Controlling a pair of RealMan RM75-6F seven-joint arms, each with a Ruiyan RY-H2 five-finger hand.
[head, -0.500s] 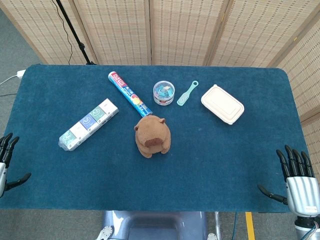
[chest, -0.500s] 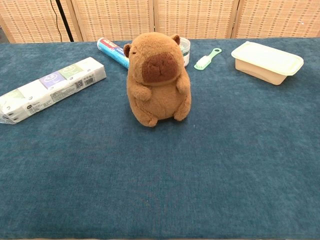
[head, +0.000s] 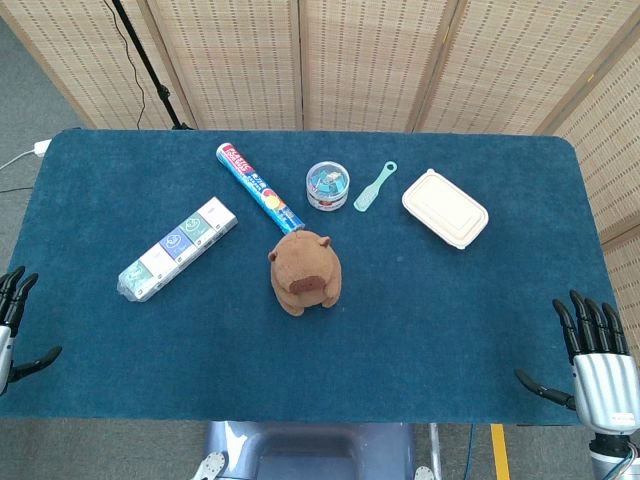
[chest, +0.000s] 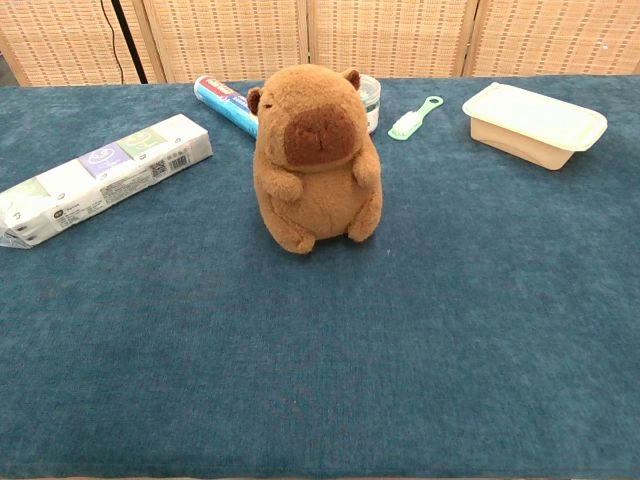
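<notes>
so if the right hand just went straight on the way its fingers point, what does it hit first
Probably nothing: the right hand points up the table's right edge, and the lidded container lies well left of that line. Depth is unclear.

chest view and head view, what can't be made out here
- Left hand: cut off by the head view's left edge; absent from the chest view.
- Right hand: wrist cut off by the bottom edge in the head view.
- Round clear tub: mostly hidden behind the brown plush capybara in the chest view.
- Print on the long white tissue pack: too small to read.
</notes>
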